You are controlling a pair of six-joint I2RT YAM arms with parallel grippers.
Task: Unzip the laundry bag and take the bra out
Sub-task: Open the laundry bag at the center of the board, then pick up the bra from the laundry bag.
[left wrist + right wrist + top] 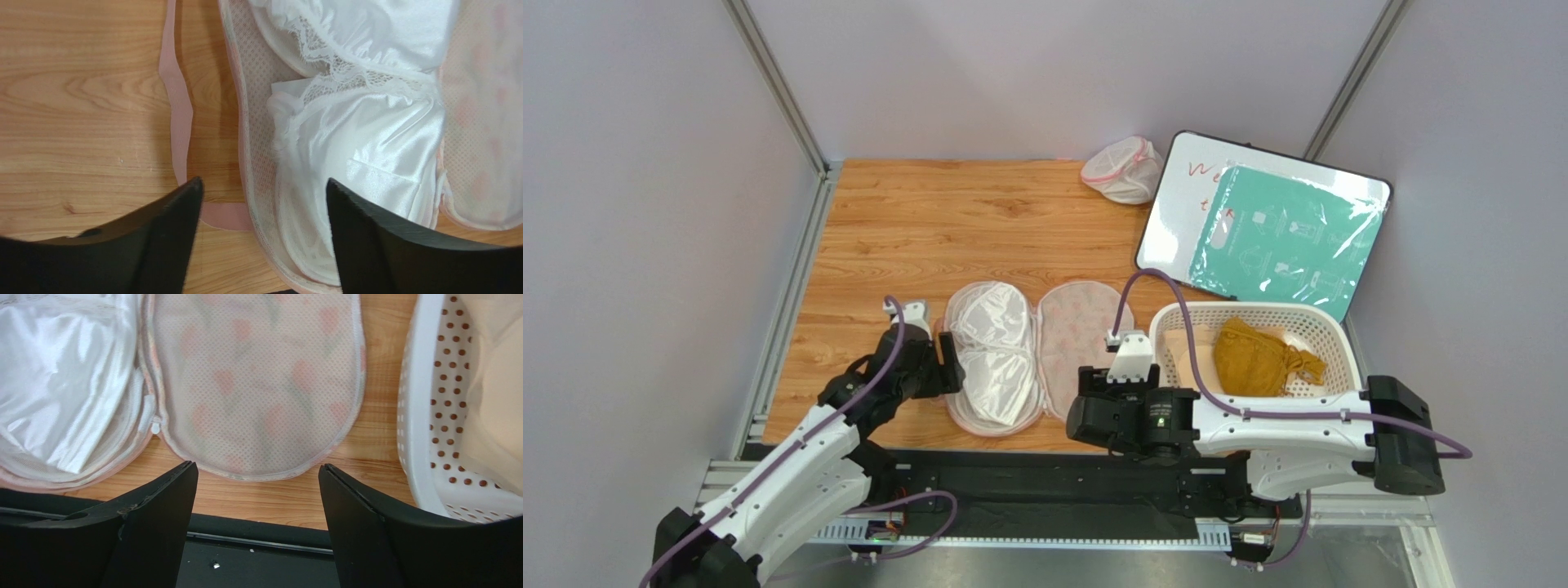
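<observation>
The laundry bag (pixel 1081 337) lies unzipped and spread in two oval halves on the wooden table. Its printed half (pixel 258 380) is on the right. Its left half (pixel 962 398) holds the white satin and lace bra (pixel 995 343), also seen in the left wrist view (pixel 362 135) and the right wrist view (pixel 55 386). A pink strap (pixel 178 116) trails on the wood left of the bag. My left gripper (pixel 261 196) is open, low over the bag's left rim, empty. My right gripper (pixel 258 478) is open and empty at the near table edge, below the printed half.
A white perforated basket (pixel 1308 325) with a mustard garment (pixel 1259 358) stands right of the bag, close to my right gripper. A whiteboard (pixel 1192 196) with a teal sheet (pixel 1290 239) and a small white mesh pouch (pixel 1124 169) lie at the back.
</observation>
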